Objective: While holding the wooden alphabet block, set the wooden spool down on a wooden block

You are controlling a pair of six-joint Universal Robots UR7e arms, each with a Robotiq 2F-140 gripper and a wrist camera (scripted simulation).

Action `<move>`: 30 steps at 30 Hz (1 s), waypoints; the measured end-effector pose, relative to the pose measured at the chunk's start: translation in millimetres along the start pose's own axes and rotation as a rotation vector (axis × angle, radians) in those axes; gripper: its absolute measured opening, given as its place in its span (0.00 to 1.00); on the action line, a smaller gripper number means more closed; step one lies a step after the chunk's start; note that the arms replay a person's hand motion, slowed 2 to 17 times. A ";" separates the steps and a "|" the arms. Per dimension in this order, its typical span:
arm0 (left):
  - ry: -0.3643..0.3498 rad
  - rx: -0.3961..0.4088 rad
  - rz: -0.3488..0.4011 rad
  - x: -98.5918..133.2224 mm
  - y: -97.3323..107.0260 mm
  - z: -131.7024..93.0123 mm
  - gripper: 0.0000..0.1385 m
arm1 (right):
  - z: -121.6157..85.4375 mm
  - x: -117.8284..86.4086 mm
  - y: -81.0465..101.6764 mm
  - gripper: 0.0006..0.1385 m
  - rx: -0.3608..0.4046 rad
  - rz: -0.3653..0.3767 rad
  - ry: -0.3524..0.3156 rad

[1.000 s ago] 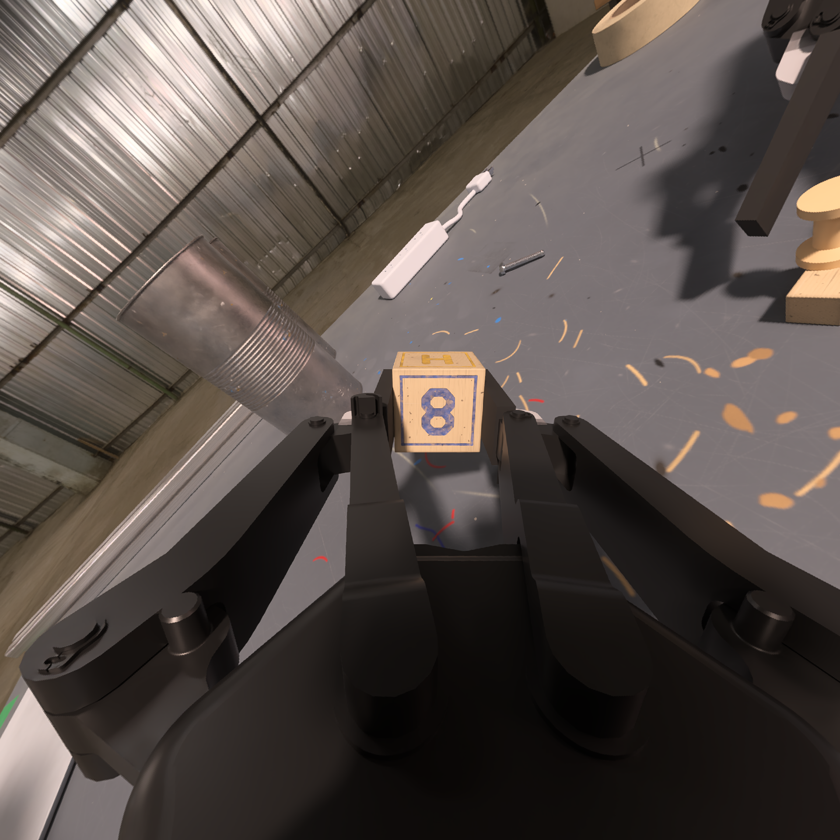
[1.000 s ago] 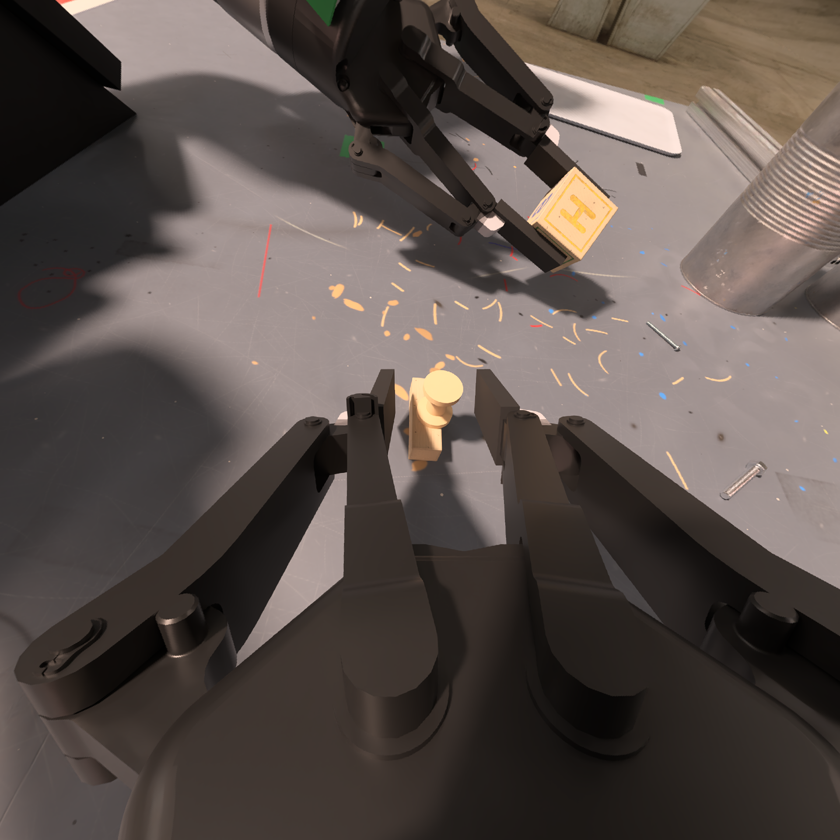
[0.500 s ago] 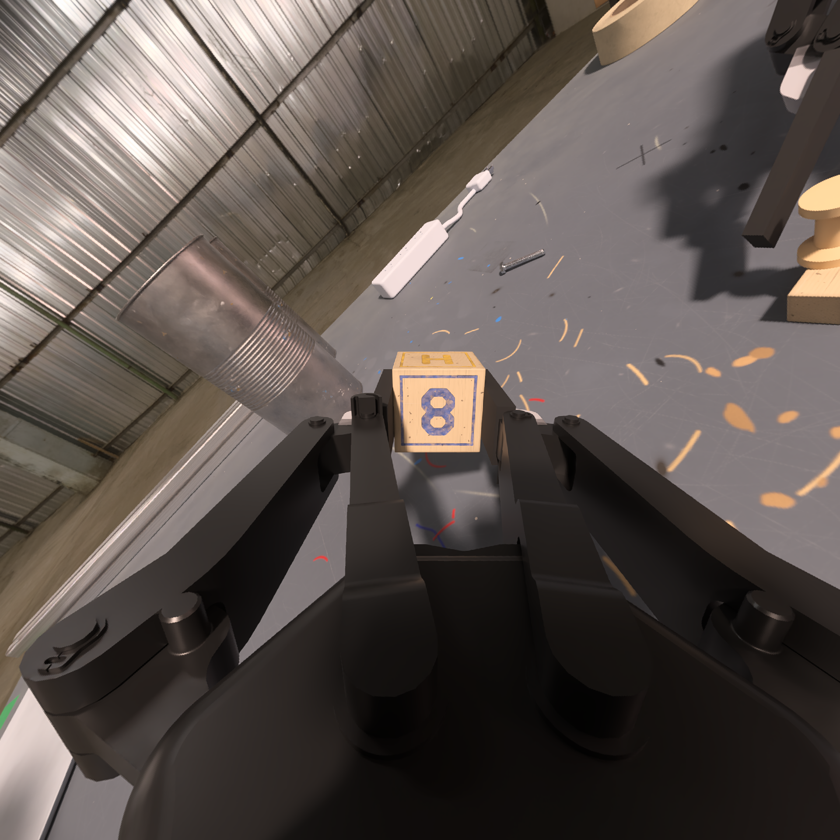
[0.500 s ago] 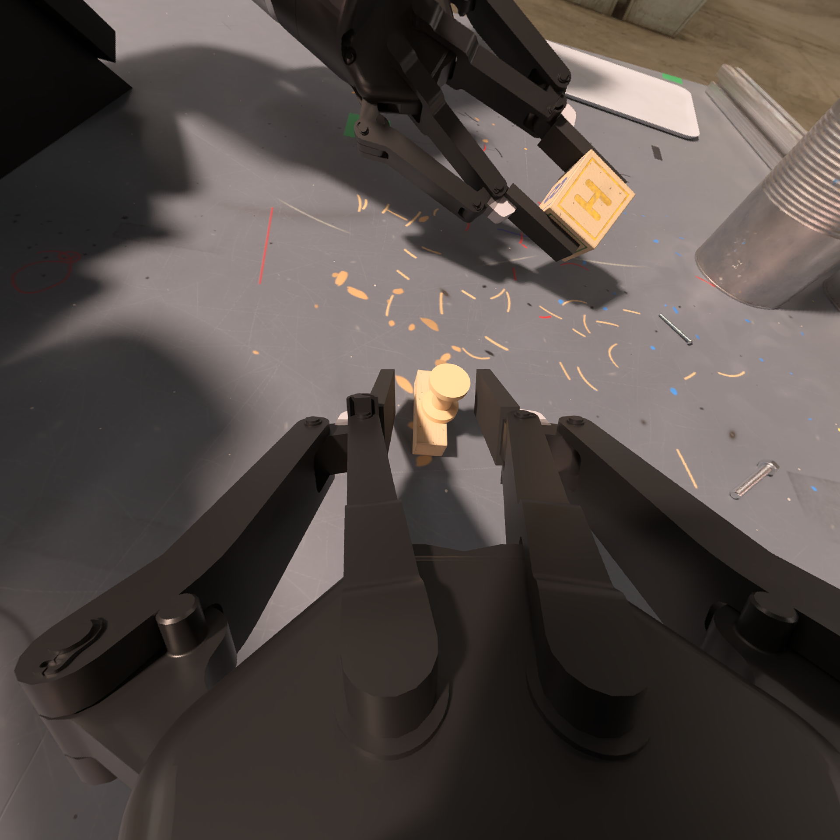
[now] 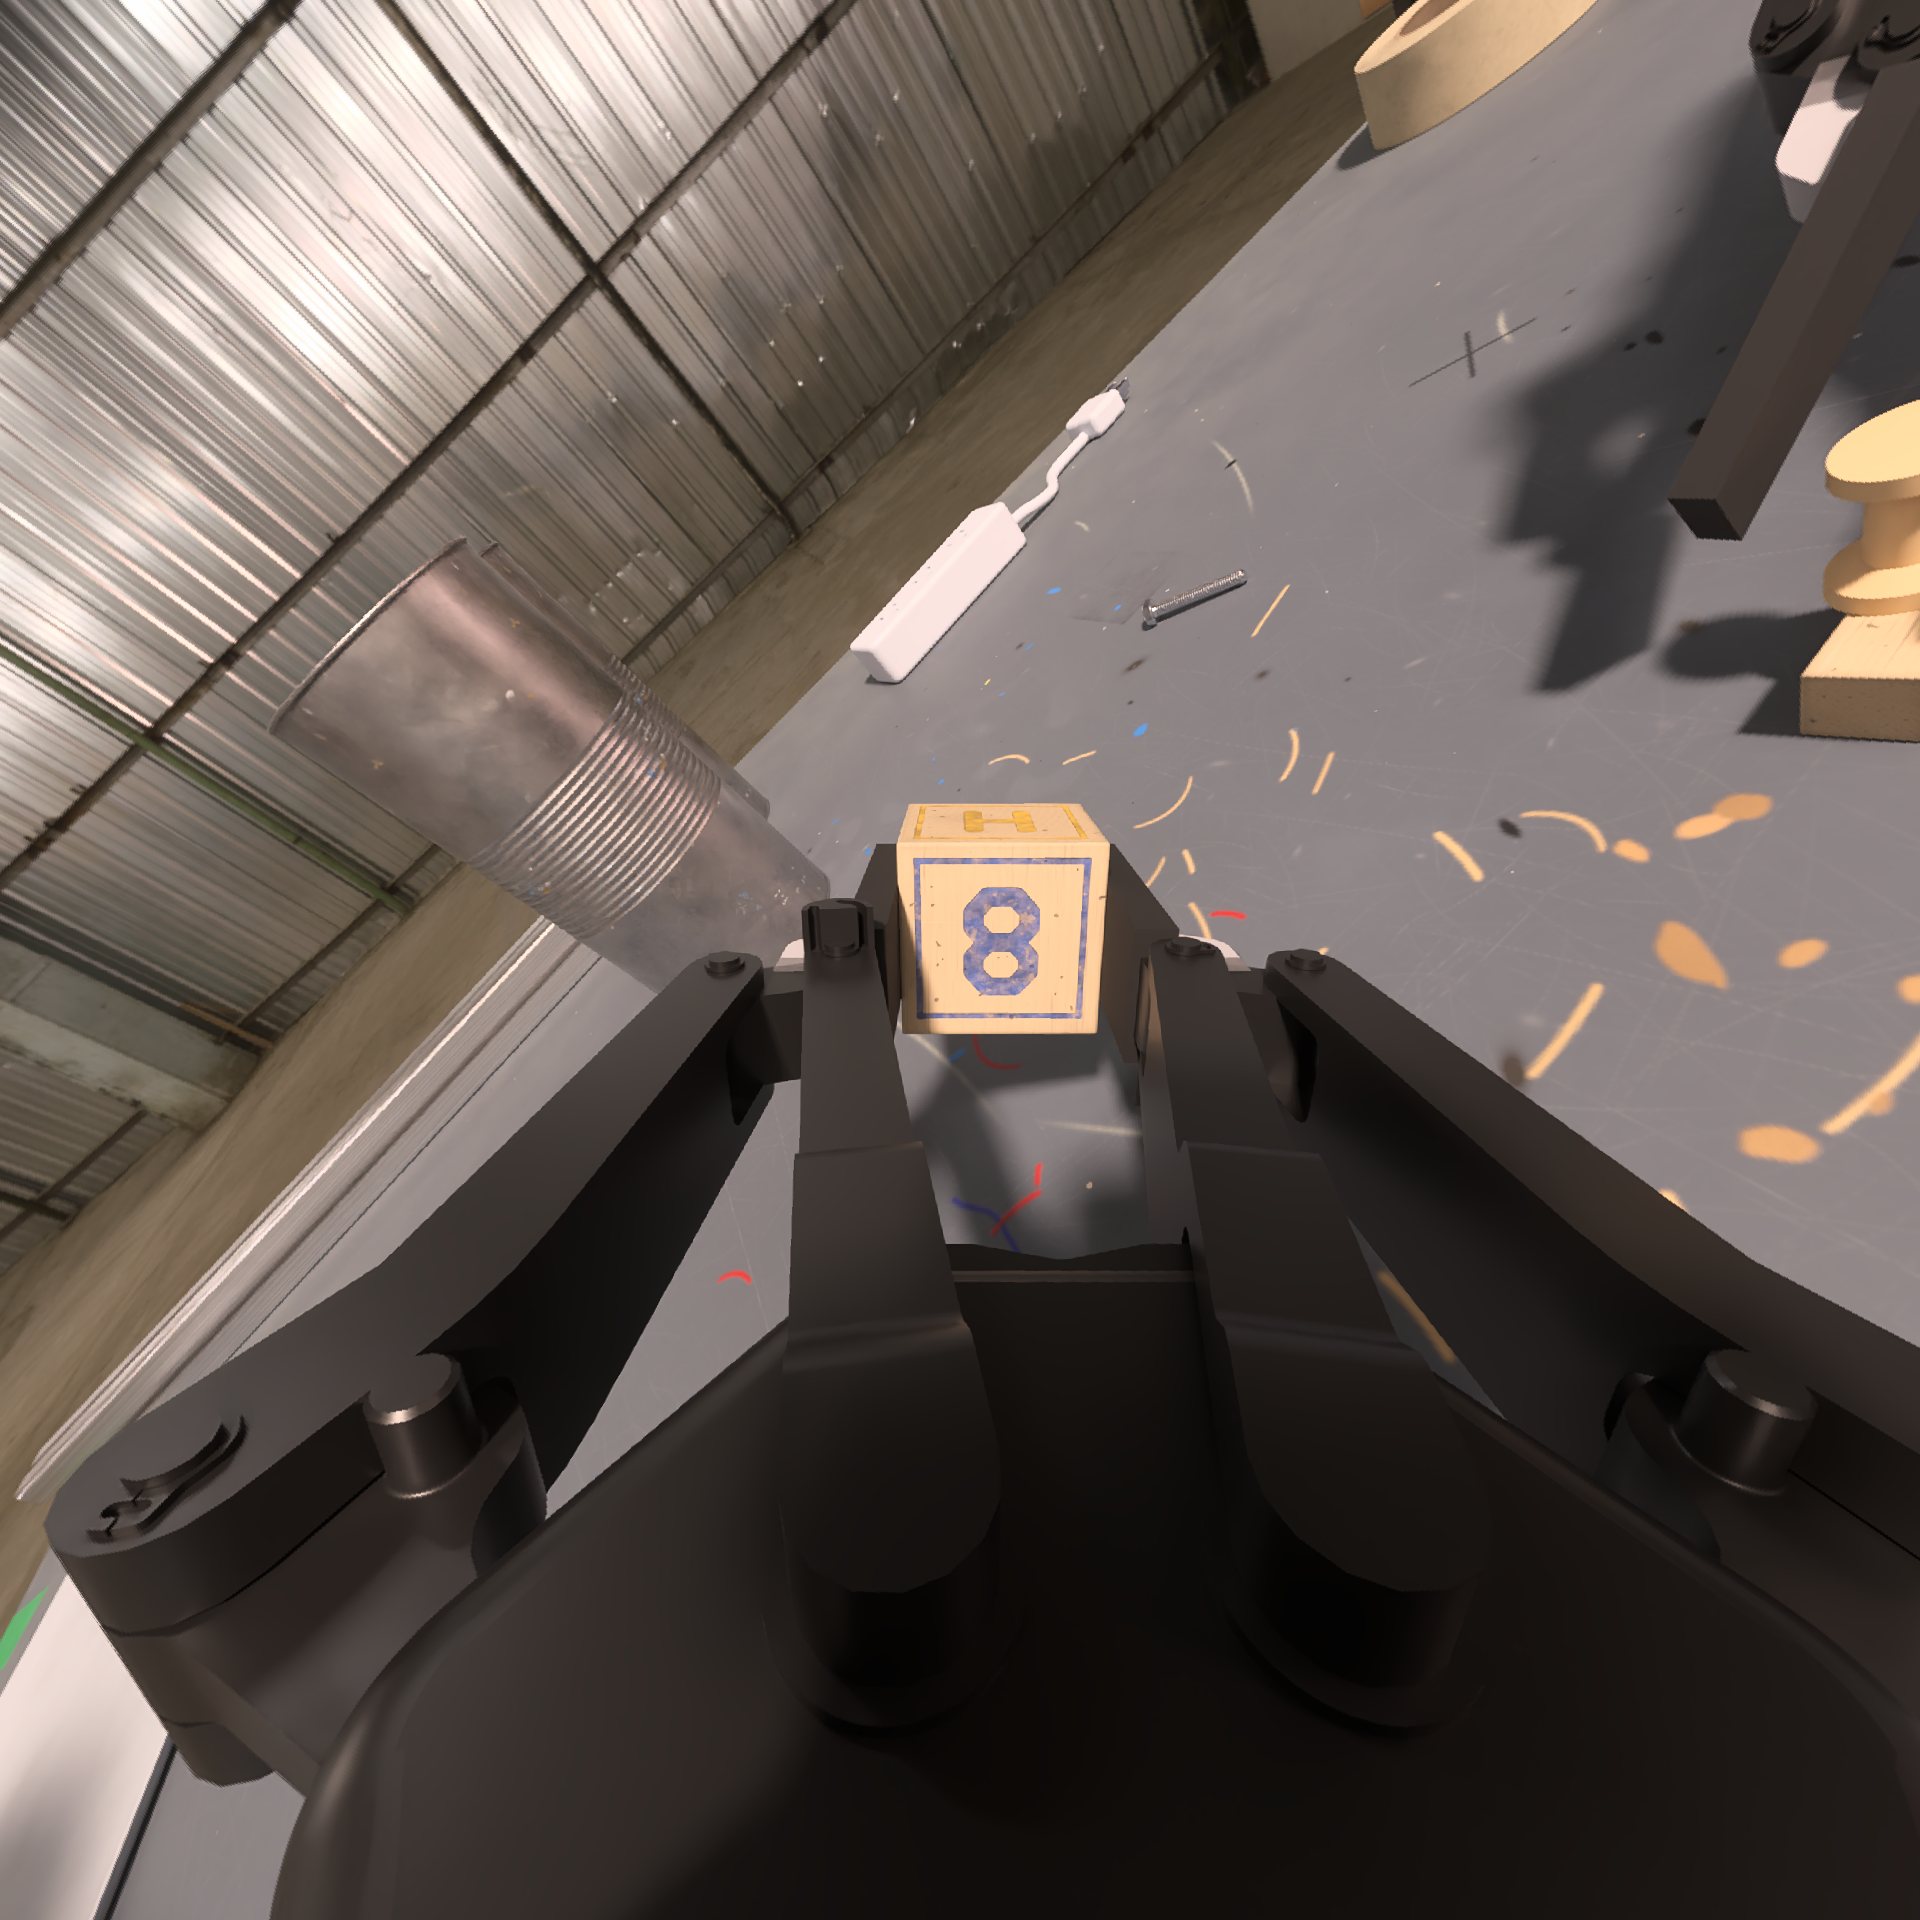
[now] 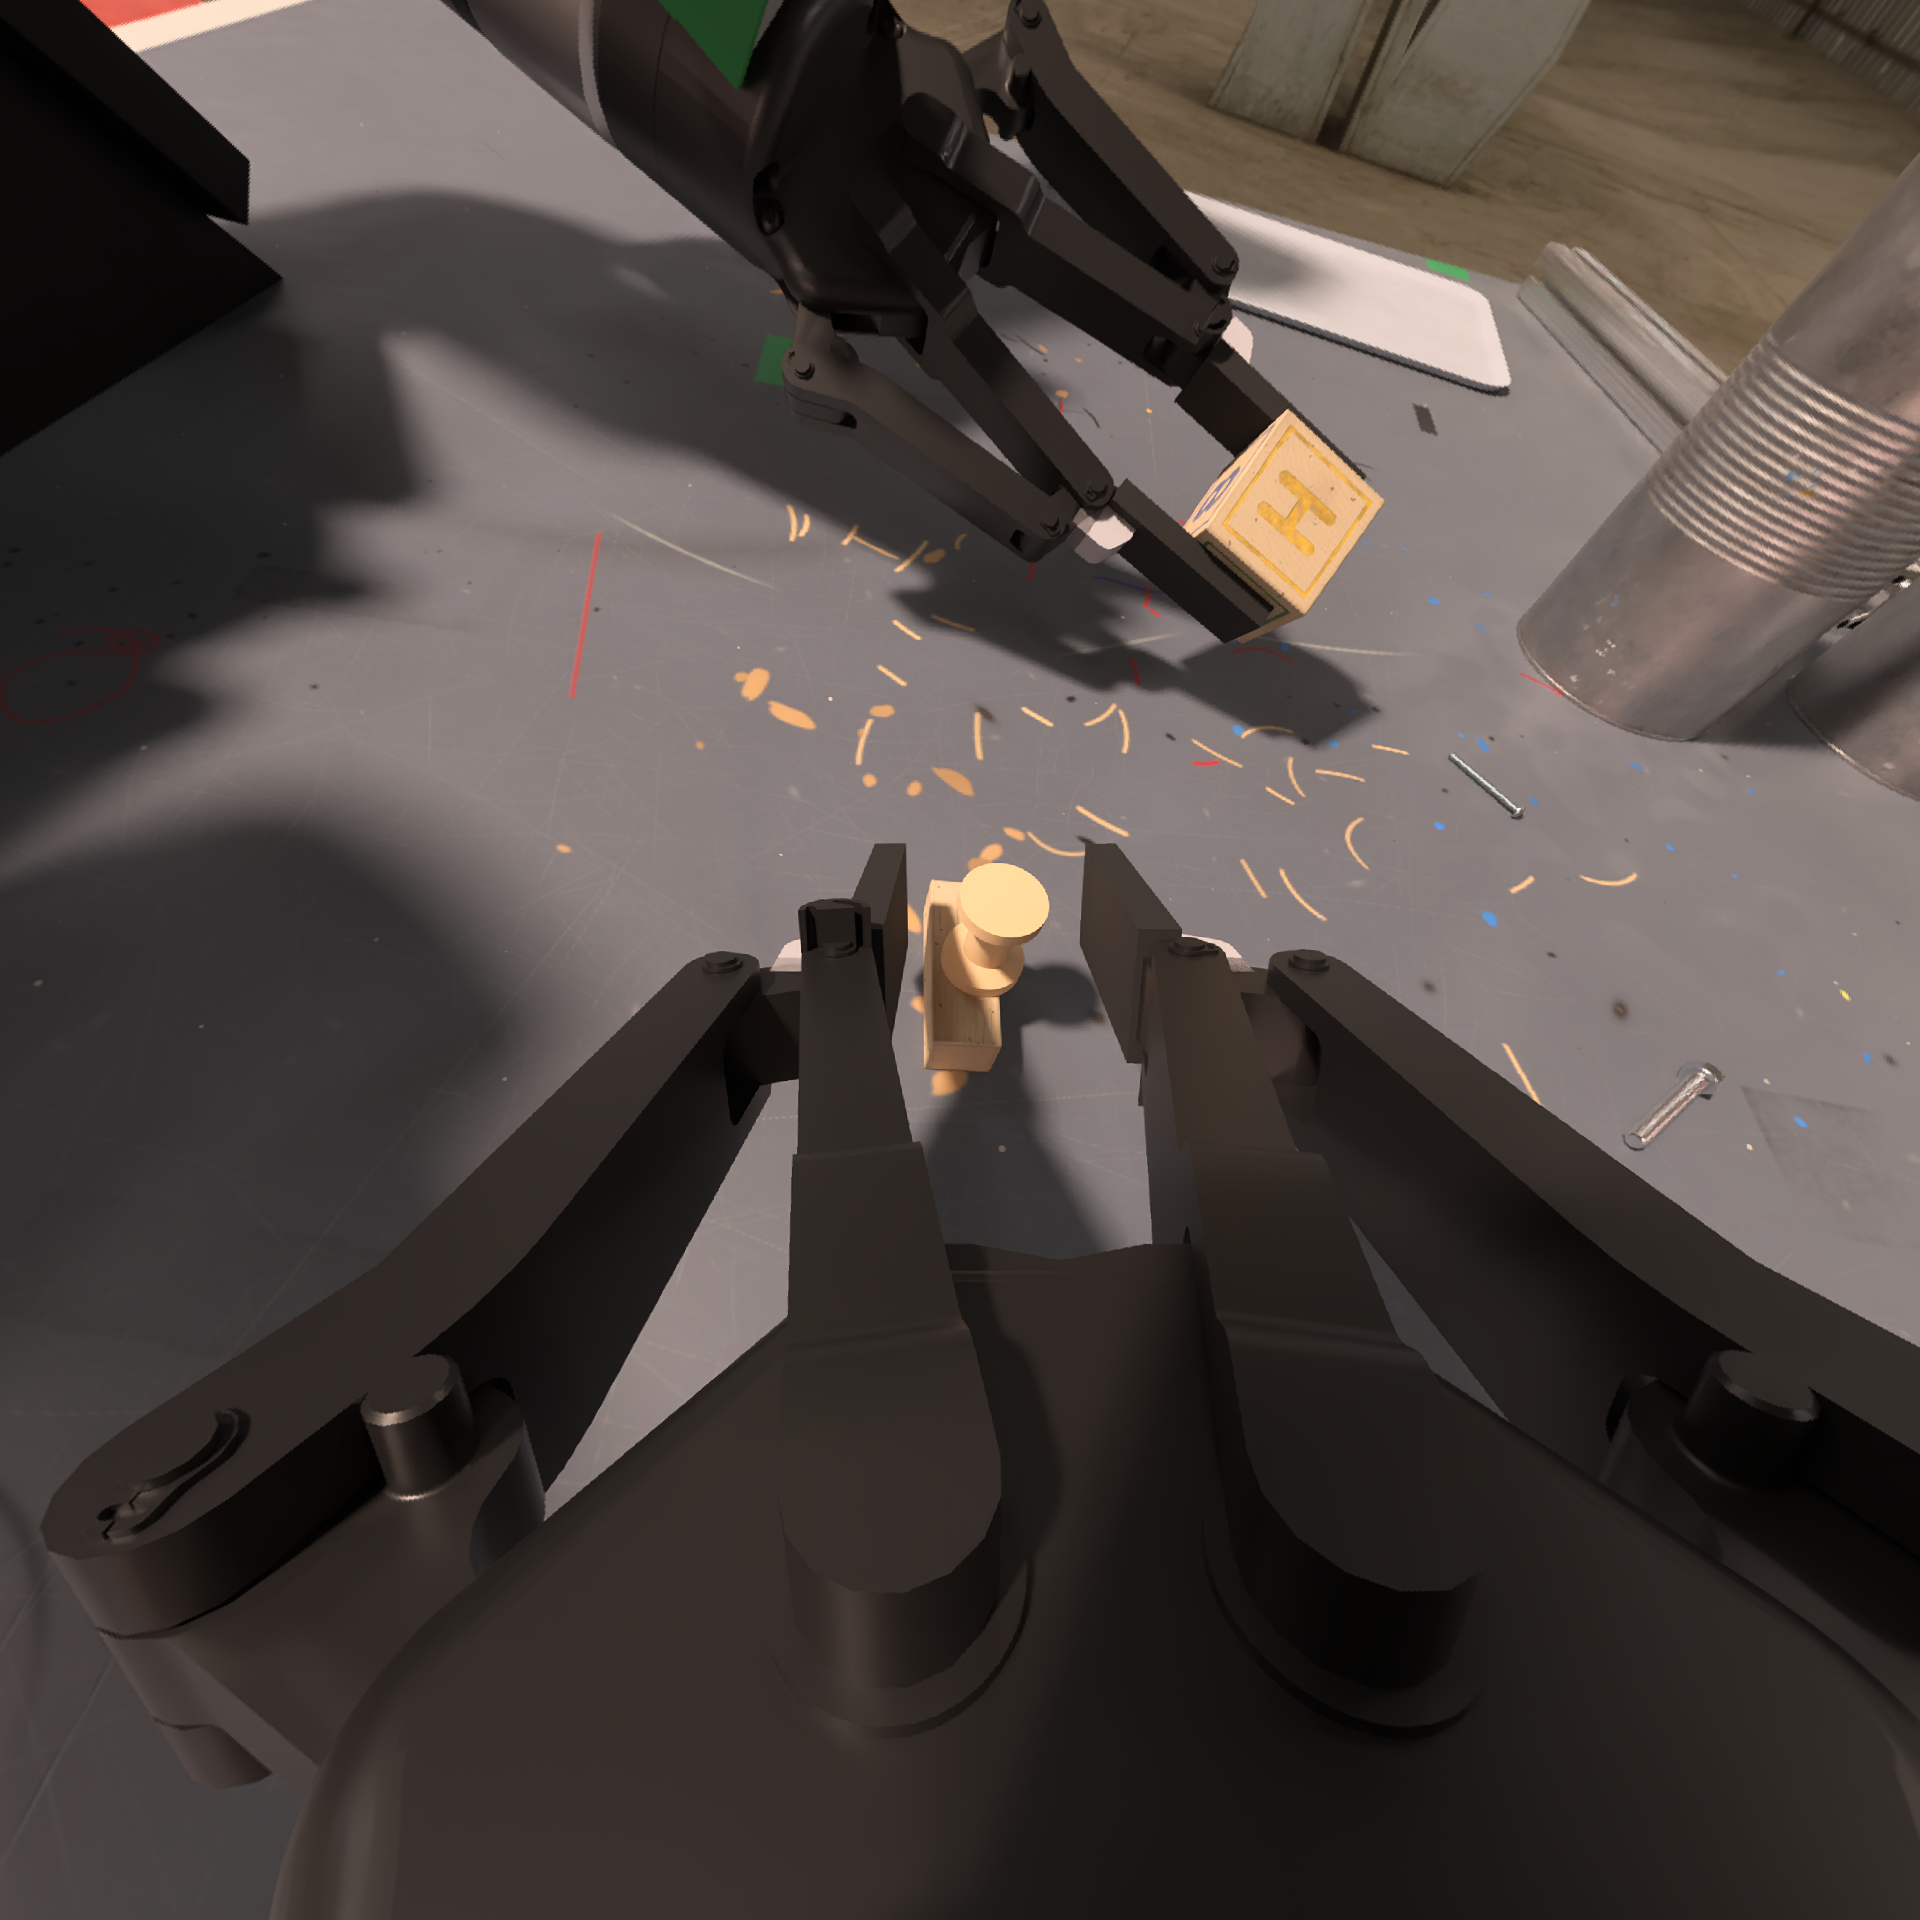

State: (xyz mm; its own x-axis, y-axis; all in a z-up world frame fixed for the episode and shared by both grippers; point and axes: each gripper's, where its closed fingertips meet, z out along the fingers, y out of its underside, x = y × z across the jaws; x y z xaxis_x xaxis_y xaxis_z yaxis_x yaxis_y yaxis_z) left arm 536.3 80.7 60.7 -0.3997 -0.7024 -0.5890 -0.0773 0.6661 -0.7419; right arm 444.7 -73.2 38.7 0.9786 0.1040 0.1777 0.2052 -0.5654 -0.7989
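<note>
My left gripper [image 5: 1003,925] is shut on the wooden alphabet block [image 5: 1003,935] and holds it above the grey table; the block also shows in the right wrist view [image 6: 1288,520]. The wooden spool [image 6: 997,925] stands upright on a small wooden block [image 6: 961,1023] lying on the table. My right gripper [image 6: 987,894] is open above the spool, with a finger on each side and a gap to both. In the left wrist view the spool [image 5: 1875,520] and the wooden block [image 5: 1865,691] sit at the right edge, under a right gripper finger [image 5: 1787,312].
A metal can [image 6: 1714,540] stands beyond the held block. A white power strip [image 5: 945,592], a screw [image 5: 1195,597] and a wooden ring [image 5: 1455,62] lie farther off. A bolt [image 6: 1673,1107], a nail [image 6: 1486,784], a white pad [image 6: 1371,322] and a black box [image 6: 104,208] are around.
My right gripper has drawn back slightly from the spool and stays open; the spool stays on the wooden block. The left gripper and its block have not moved.
</note>
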 end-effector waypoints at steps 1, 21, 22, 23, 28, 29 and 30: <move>0.000 0.000 0.000 0.0 0.0 0.0 0.32 | -0.4 0.2 -0.7 0.32 0.004 0.001 0.001; 0.002 -0.001 0.002 0.4 0.2 0.2 0.32 | -0.6 5.3 -2.0 0.31 0.010 0.001 0.039; 0.002 -0.001 0.002 0.5 0.2 0.1 0.32 | -0.6 4.9 -2.0 0.31 0.010 0.000 0.038; 0.002 -0.001 0.002 0.5 0.2 0.1 0.32 | -0.5 4.6 -1.9 0.31 0.009 -0.001 0.036; 0.002 -0.001 0.003 0.6 0.0 0.1 0.32 | -0.2 4.2 -1.5 0.31 0.006 -0.009 0.036; 0.002 -0.001 0.003 0.7 0.0 0.1 0.32 | -0.3 4.3 -1.6 0.31 0.007 -0.009 0.037; 0.002 -0.001 0.003 0.7 0.0 0.1 0.32 | -0.4 4.4 -1.7 0.31 0.007 -0.009 0.038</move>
State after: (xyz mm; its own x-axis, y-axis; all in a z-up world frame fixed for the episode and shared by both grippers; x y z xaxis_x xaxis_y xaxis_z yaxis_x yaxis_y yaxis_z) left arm 536.1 80.2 60.3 -0.4022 -0.6994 -0.5908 -0.0767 0.6687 -0.7395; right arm 448.6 -72.1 41.1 0.9754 0.0781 0.2061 0.2141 -0.5585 -0.8014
